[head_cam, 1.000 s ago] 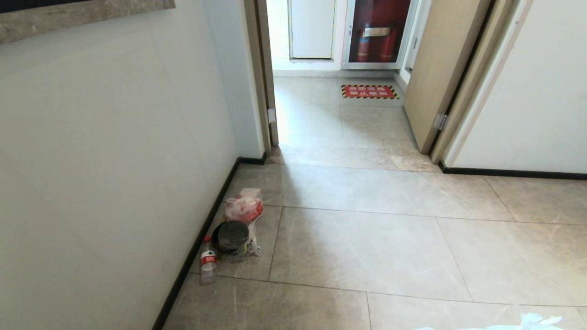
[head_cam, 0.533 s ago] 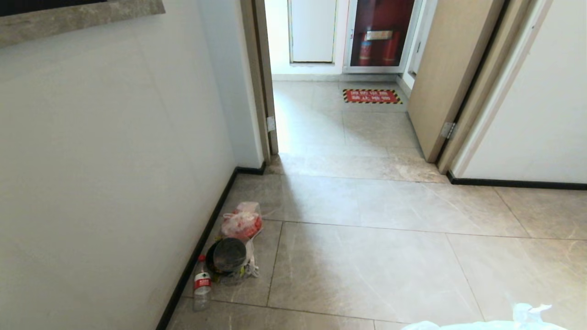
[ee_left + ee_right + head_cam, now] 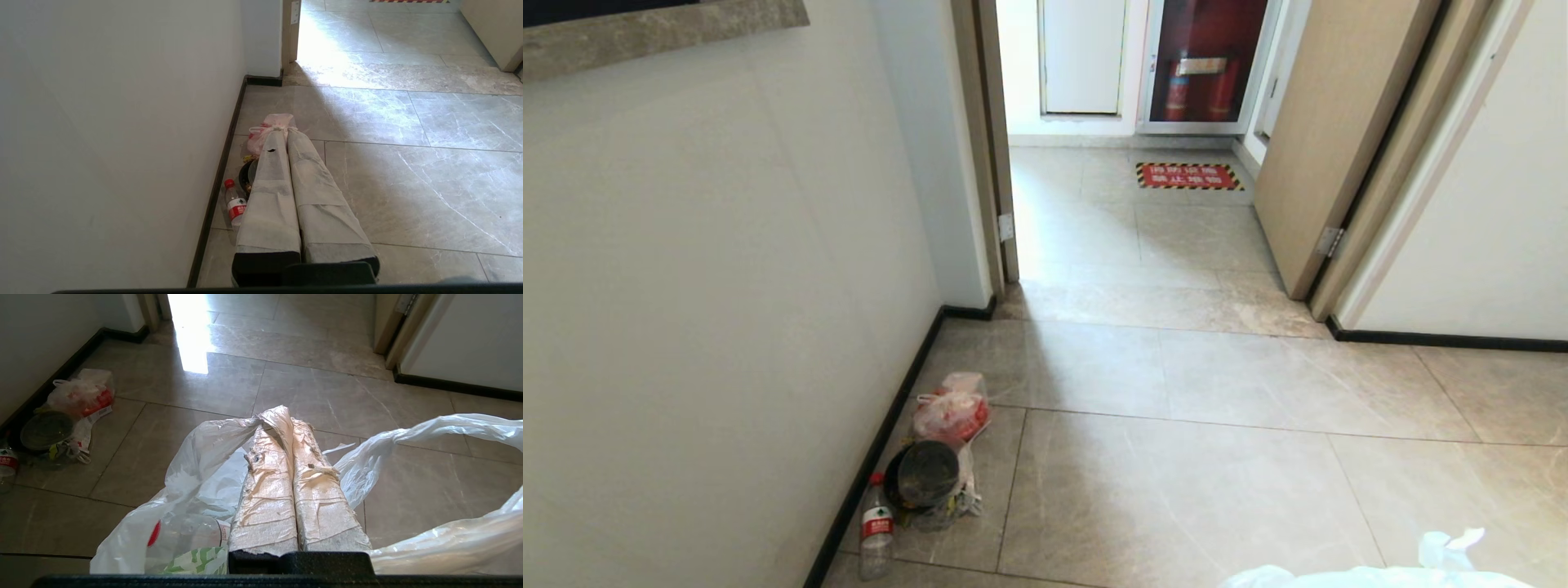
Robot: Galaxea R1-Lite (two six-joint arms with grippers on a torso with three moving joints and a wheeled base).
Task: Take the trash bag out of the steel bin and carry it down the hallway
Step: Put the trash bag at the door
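Your right end effector [image 3: 292, 416], pressed together on a handle of the bag [image 3: 196, 486], keeps it off the hallway floor [image 3: 1176, 490], the left end effector [image 3: 282, 130] shut and empty.

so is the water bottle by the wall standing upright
Yes, the water bottle stands upright on the floor tiles against the black skirting, next to the pinkish-red bag.

Glossy beige marble-look tile floor [image 3: 1176, 490] of hallway is carrying a small litter pile by left wall's black skirting: pinkish-red bag [image 3: 952, 412], black round tub [image 3: 923, 475] touching it, plastic bottle [image 3: 876, 531] w/ red label standing just beside.
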